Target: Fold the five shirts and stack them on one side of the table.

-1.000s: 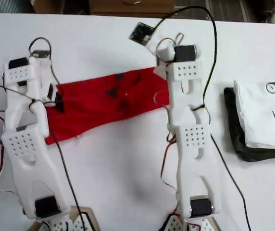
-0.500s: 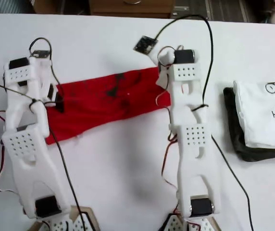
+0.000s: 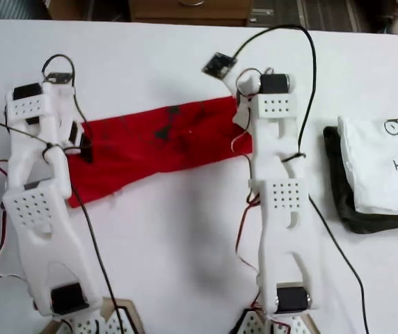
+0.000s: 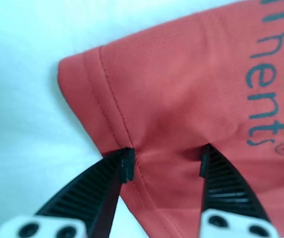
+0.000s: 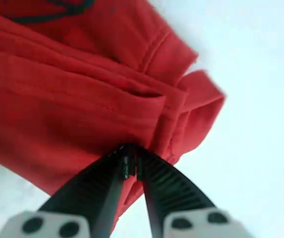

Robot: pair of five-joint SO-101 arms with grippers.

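White table spreads under both arms. The right gripper is clamped tight on the bunched end of the red shirt. The left gripper stands spread, its tips pressing on the hem at the other end. The red shirt lies as a long folded band between the arms. Near the table's right edge, a folded white shirt sits on a dark shirt.

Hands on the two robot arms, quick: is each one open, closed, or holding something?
The left hand is open, tips resting on the red shirt.
The right hand is closed, pinching the red shirt's edge.
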